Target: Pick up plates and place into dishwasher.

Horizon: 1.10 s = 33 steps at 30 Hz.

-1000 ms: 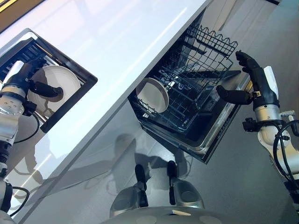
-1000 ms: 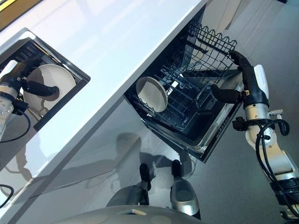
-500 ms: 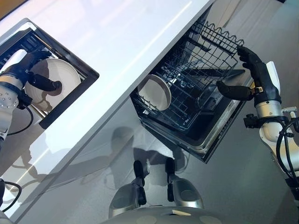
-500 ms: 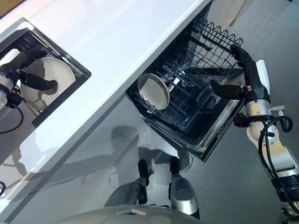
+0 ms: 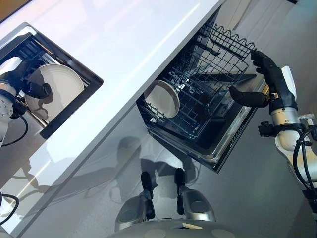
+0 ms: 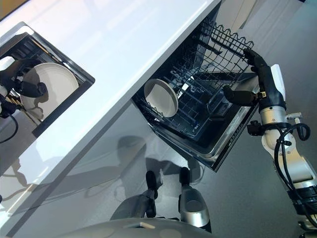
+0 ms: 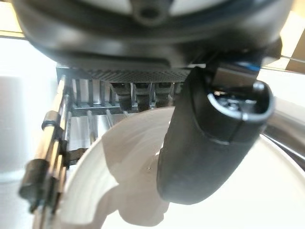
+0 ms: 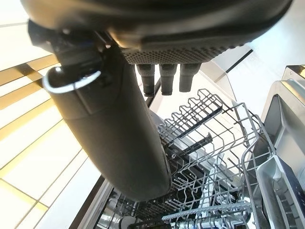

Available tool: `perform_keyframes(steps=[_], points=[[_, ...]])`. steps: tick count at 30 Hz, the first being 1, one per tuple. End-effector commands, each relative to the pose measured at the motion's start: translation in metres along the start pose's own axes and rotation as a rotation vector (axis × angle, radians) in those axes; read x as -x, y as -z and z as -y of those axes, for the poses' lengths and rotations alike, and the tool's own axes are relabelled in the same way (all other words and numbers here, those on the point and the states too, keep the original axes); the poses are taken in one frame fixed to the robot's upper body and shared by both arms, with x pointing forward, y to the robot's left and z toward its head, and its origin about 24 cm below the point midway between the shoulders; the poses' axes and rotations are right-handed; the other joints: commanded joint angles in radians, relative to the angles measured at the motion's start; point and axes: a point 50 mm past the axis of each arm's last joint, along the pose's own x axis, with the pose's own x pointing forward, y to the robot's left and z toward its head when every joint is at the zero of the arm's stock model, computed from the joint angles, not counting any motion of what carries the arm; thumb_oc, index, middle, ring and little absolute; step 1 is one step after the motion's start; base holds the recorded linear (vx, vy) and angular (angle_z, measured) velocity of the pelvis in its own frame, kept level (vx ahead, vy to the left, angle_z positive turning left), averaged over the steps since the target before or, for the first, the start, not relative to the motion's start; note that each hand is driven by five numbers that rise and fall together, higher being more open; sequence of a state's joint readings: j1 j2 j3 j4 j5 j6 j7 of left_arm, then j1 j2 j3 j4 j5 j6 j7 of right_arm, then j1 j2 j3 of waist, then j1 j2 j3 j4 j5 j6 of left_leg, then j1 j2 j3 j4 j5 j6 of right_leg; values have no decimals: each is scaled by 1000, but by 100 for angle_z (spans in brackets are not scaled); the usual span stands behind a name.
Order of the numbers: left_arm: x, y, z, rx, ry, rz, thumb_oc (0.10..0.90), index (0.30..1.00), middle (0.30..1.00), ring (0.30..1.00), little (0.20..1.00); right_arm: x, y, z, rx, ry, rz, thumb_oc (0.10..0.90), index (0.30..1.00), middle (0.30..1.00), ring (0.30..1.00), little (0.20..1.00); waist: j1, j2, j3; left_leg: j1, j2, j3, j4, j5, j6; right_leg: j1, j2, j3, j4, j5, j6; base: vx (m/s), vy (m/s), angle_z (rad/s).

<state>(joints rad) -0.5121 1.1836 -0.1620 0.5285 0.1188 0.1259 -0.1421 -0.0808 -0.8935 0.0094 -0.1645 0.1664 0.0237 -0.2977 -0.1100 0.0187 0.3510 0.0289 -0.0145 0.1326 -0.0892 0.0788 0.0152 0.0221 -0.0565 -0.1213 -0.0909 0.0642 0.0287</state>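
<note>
Here, I am reaching my left hand (image 5: 20,84) into the sink (image 5: 81,71) set in the white counter (image 5: 124,44), where a white plate (image 5: 59,87) is lying. My thumb (image 7: 209,143) is curling over the plate's face while my fingers (image 7: 143,93) are sitting at its far rim, but my hand is still open around the plate's edge. A dish rack (image 7: 52,143) is standing just beside the plate in the sink. My right hand (image 5: 270,84) is hovering by the open dishwasher (image 5: 218,148) under the counter, near the outer rim of its pulled-out rack (image 5: 218,64), with fingers straight, thumb (image 8: 114,133) standing out, and nothing in it. A second plate (image 5: 162,99) is already standing on edge in the rack's near-left corner, well apart from my right hand. The grey floor (image 5: 237,198) is lying below the dishwasher door.
</note>
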Motion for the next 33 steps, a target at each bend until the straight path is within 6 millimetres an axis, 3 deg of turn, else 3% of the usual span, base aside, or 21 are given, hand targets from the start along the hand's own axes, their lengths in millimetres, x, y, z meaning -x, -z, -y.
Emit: perform_keyframes(steps=[1,24,33], points=[[7,6,-38,-63,-113,-14,100,300,300,300,200,-5,-42,27,15,112,229,800,900,900,900,900,12,-13,-111,19,-12,10,5,-75,-24,-27,-51,-8,41,13,131,0,0,0],[12,-7,-59,-21,-189,81,100,300,300,300,200,-2,-36,24,-43,136,206,800,900,900,900,900,24,4,-191,53,-15,-10,2,-85,-35,27,-43,-15,18,5,129,-2,-28,1],[21,-7,-96,-53,-475,67,100,300,300,300,200,-2,-36,26,-79,150,230,800,900,900,900,900,23,12,-222,65,-9,-12,2,-86,-44,43,-40,-16,14,0,124,-29,-53,1]])
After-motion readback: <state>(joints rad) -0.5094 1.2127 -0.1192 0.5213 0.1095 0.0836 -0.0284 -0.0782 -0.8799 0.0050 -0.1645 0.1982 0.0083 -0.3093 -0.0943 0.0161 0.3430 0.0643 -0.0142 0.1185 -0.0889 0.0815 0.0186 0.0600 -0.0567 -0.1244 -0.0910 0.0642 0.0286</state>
